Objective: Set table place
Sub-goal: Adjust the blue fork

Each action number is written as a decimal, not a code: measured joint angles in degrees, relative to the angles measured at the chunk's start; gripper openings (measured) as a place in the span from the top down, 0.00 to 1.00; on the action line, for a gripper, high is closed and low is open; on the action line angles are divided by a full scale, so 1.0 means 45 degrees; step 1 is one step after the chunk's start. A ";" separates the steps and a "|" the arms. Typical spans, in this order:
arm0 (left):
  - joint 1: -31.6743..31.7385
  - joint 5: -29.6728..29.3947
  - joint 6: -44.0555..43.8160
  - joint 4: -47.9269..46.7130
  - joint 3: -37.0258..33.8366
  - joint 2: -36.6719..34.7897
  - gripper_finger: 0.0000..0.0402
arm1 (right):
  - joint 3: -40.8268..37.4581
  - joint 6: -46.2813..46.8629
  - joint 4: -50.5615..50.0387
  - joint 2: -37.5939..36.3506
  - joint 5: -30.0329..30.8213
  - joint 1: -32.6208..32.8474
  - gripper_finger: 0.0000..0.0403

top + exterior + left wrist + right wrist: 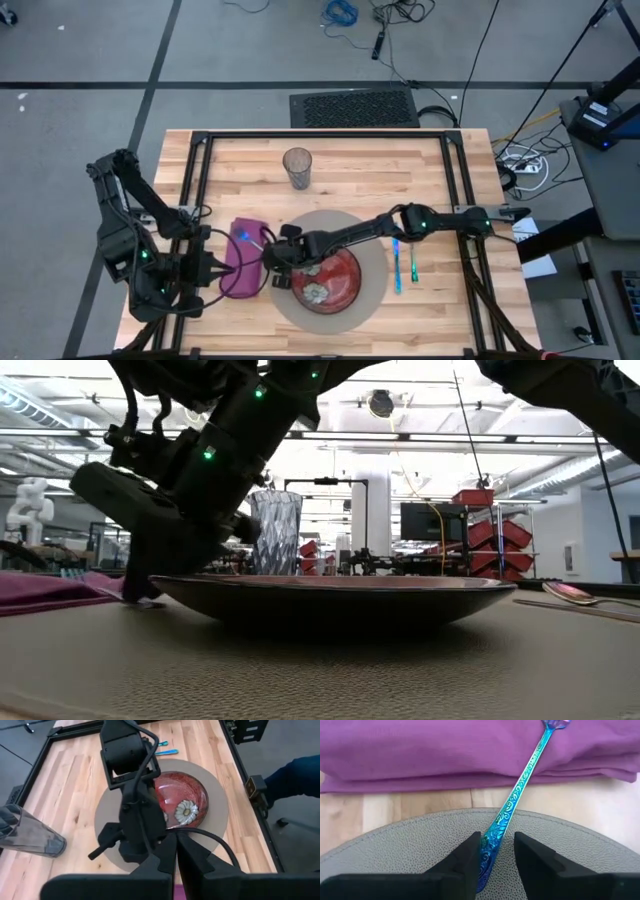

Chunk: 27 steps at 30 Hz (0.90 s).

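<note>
Two dark fingers of the right gripper straddle a blue-pink utensil handle over the mat, low centre of frame, its tip on the purple napkin.

The blue fork's tines run off the right wrist picture's edge on the purple napkin, its handle end shows between the right gripper's fingers, and the right arm covers part of the red plate.

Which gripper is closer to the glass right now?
Right. The right gripper, part open around the blue utensil, sits at the mat's edge below the glass; the left gripper waits farther off, beyond the napkin.
</note>
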 joint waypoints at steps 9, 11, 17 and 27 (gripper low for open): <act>-0.0007 -0.0095 -0.0328 0.0000 0.0000 0.0003 1.00 | -0.0024 -0.0012 -0.0505 0.0009 0.0604 0.0236 0.78; -0.0056 -0.0110 -0.0335 -0.0001 -0.0001 0.0005 1.00 | -0.0029 -0.0085 -0.0597 0.0009 0.0640 0.0308 0.80; -0.0170 -0.0119 -0.0436 -0.0010 -0.0005 0.0005 1.00 | -0.0086 -0.0177 -0.0709 -0.0200 0.0948 0.0462 0.83; -0.0170 -0.0153 -0.0457 -0.0047 -0.0005 0.0005 1.00 | -0.0175 -0.0936 0.0110 -0.0554 0.0720 0.0387 0.77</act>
